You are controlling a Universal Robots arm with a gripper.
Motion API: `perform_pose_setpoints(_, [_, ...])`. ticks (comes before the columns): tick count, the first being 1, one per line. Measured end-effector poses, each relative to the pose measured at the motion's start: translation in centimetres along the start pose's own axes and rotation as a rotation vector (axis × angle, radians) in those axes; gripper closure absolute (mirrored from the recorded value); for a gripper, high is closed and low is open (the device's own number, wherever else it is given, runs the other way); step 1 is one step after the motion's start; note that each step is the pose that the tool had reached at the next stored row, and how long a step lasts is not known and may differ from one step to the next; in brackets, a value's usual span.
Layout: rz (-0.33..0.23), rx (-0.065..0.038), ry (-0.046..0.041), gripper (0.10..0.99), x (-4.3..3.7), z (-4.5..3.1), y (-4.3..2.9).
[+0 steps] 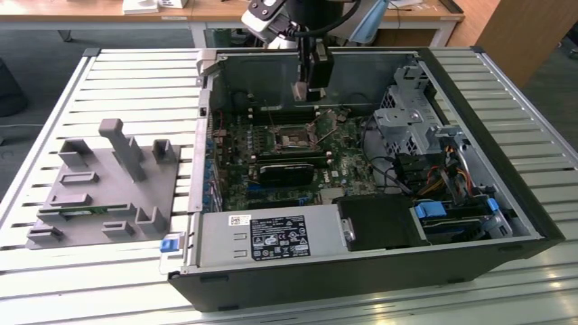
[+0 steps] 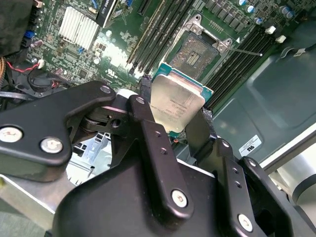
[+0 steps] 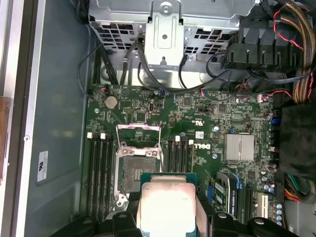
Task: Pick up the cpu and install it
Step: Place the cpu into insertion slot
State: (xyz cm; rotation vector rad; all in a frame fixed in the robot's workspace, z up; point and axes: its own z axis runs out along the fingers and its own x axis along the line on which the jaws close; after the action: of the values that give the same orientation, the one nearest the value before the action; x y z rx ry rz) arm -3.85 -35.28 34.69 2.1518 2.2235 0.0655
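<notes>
My gripper [image 1: 308, 92] hangs inside the open computer case, above the motherboard's far part, shut on the cpu [image 2: 175, 106]. The cpu [image 3: 167, 205] is a flat square chip with a silver metal top and a thin green rim, pinched between the two black fingers [image 2: 148, 133] in both wrist views. The dark square socket [image 3: 134, 169] with its metal frame lifted open lies on the green motherboard [image 1: 289, 159], just beyond the held chip and below it. The socket [image 2: 203, 50] is bare inside.
Case walls [image 1: 210, 88] surround the board. A metal drive cage [image 1: 411, 115] and cable bundles [image 1: 424, 179] fill the exterior view's right side. A power supply [image 1: 271, 237] sits at the near edge. A grey fixture tray [image 1: 99, 183] rests on the slatted table at the left.
</notes>
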Motion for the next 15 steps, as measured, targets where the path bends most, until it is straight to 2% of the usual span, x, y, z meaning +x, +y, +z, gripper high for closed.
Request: perform_pose_setpoints(15, [0.0, 0.0, 0.0, 0.561, 0.0, 0.81, -0.05])
